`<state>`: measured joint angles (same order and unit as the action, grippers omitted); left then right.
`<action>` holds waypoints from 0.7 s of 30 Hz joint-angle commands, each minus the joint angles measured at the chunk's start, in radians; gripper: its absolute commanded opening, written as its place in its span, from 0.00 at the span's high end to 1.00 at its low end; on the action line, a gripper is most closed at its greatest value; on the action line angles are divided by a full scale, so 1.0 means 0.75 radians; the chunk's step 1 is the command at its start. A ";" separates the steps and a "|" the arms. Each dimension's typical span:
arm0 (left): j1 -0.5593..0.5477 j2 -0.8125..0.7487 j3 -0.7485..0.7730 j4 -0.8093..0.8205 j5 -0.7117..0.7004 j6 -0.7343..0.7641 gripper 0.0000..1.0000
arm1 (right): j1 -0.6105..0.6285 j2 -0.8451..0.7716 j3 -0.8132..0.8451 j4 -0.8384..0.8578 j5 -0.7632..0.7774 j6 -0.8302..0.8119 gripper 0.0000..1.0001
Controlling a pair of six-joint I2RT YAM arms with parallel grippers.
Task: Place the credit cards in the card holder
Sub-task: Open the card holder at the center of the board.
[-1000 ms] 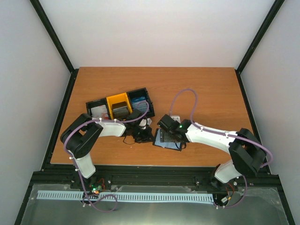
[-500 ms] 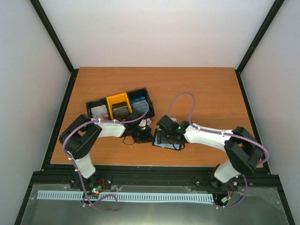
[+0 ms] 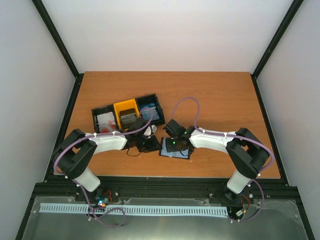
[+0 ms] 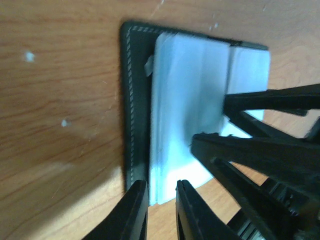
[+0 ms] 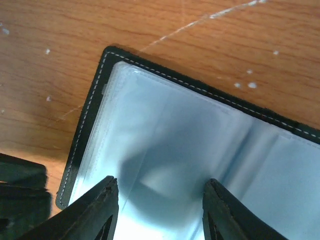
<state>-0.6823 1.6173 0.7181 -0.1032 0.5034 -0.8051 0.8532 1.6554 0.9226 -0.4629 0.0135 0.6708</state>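
The card holder (image 3: pixel 176 149) lies open on the table, its clear plastic sleeves (image 5: pixel 190 150) facing up inside the black stitched cover (image 4: pixel 132 100). My right gripper (image 5: pixel 161 182) is open, its fingertips wide apart right over the sleeves. My left gripper (image 4: pixel 161 186) is at the holder's left edge, jaws a narrow gap apart, with the edge of the sleeves at its tips. The right gripper's black fingers (image 4: pixel 250 150) reach in over the sleeves from the right in the left wrist view. The credit cards (image 3: pixel 128 117) lie sorted in the bins: white-red (image 3: pixel 106 121), grey and blue (image 3: pixel 150 112).
A row of three open bins (image 3: pixel 134 103), black, yellow and black, stands just behind the left gripper (image 3: pixel 146 143). The right gripper (image 3: pixel 172 141) is close beside it, the two wrists nearly touching. Black frame rails run along the table's edges.
Both arms and the card holder have shifted a little to the left. The right gripper's jaws have narrowed from wide open. The left gripper's jaws have parted slightly from shut.
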 commanded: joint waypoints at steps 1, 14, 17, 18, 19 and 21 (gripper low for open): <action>0.041 -0.131 -0.035 0.006 -0.110 -0.051 0.78 | -0.004 0.023 0.028 0.046 -0.077 -0.112 0.54; 0.269 -0.482 0.019 -0.204 -0.367 -0.030 0.52 | -0.070 -0.178 0.136 -0.074 0.074 -0.096 0.37; 0.384 -0.477 0.150 -0.305 -0.330 0.089 0.40 | -0.134 -0.241 0.187 -0.101 0.037 -0.121 0.34; 0.423 -0.456 0.210 -0.350 -0.315 0.136 0.38 | -0.156 -0.242 0.214 -0.118 0.023 -0.137 0.34; 0.451 -0.427 0.270 -0.399 -0.301 0.195 0.36 | -0.171 -0.239 0.237 -0.129 0.013 -0.154 0.34; 0.489 -0.370 0.391 -0.480 -0.287 0.331 0.34 | -0.199 -0.224 0.272 -0.144 0.000 -0.189 0.34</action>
<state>-0.3729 1.2907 0.8406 -0.3313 0.2672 -0.7536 0.7403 1.4849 1.0733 -0.5304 0.0177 0.5766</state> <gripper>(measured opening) 0.644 0.664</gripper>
